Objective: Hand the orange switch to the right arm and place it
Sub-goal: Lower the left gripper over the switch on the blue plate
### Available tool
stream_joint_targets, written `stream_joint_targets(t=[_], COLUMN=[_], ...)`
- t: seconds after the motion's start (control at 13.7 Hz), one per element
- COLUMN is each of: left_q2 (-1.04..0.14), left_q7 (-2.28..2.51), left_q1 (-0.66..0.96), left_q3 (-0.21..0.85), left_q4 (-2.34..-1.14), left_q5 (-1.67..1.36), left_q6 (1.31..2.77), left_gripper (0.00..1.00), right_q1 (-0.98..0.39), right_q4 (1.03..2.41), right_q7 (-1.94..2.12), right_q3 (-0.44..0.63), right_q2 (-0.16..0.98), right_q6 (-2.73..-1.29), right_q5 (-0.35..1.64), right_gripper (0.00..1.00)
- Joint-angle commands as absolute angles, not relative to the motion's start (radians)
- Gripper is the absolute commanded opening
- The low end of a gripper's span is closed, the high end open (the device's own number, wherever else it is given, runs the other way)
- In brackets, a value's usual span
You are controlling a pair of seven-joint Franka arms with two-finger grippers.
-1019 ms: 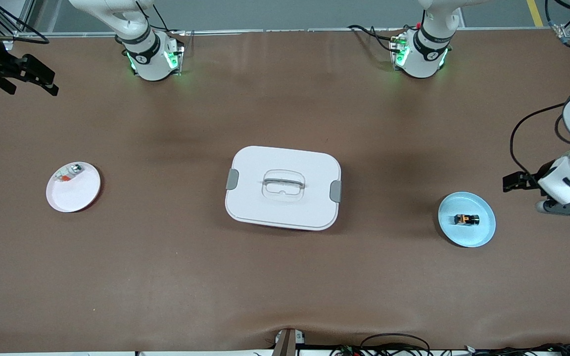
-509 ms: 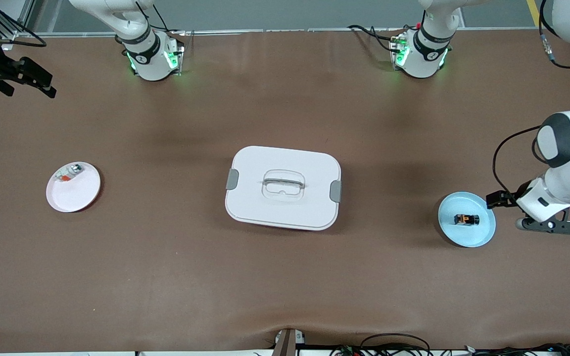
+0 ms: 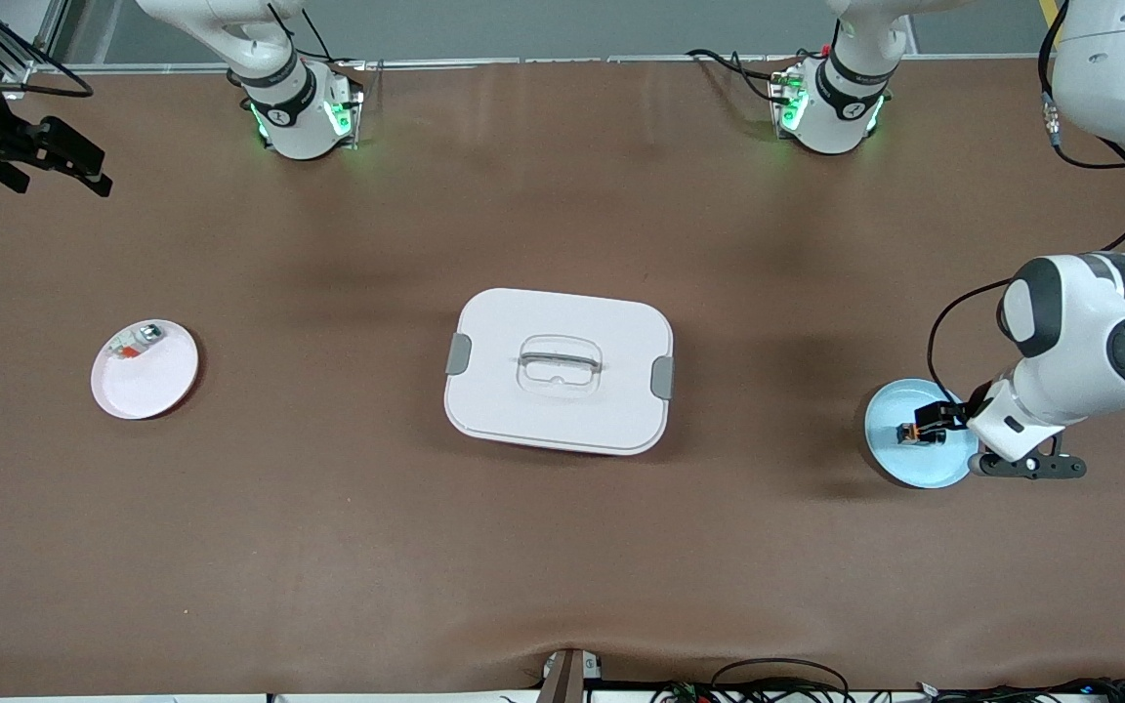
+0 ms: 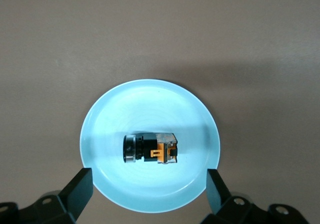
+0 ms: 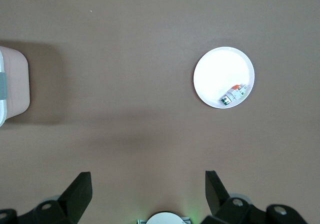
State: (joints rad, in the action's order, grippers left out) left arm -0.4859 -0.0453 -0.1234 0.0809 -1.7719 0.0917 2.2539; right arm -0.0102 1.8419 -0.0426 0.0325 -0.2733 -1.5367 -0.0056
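Note:
The orange switch [image 4: 150, 148], a stubby black cylinder with an orange piece at one end, lies on its side in the middle of a light blue plate [image 4: 110, 119] at the left arm's end of the table. My left gripper [image 4: 148, 191] hangs over that plate, open, its fingers [image 4: 80, 189] spread wider than the switch and apart from it. In the front view the left gripper [image 3: 936, 418] covers part of the orange switch [image 3: 907, 434] on the blue plate [image 3: 899, 467]. My right gripper [image 3: 94, 168] waits open, high over the table's edge at the right arm's end.
A white lidded box [image 3: 559, 371] with grey clips and a handle sits mid-table. A white plate [image 3: 157, 381] at the right arm's end holds a small white-silver part with a red bit [image 3: 136, 342]; the right wrist view shows that plate [image 5: 215, 68] too.
The left arm has swung in from the table's end and brought its open gripper over the blue plate. The right gripper has barely shifted.

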Motion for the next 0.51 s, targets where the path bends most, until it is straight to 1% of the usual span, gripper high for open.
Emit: stream_joint_targets(t=[0.0,0.22,0.44], left_q2=[-0.529,-0.561,-0.584], left_q7=[-0.031,-0.031,-0.031], left_q1=[-0.12,-0.123,-0.123], left_q3=[0.08,0.081,0.081], left_q4=[-1.769,-1.769,-1.782], left_q5=[0.138,0.196,0.206], left_q6=[2.304,2.31,2.329], left_gripper=[1.0,1.0,1.0], right_q1=[0.02,0.021,0.017], right_q4=[1.827,1.827,1.827], right_q7=[-0.04,-0.038,-0.037], right_q3=[0.028,0.028,0.026], right_q2=[-0.262,-0.262,-0.264], right_q6=[-1.535,-1.539,-1.58], right_q5=[0.006,0.012,0.011], right_gripper=[1.0,1.0,1.0])
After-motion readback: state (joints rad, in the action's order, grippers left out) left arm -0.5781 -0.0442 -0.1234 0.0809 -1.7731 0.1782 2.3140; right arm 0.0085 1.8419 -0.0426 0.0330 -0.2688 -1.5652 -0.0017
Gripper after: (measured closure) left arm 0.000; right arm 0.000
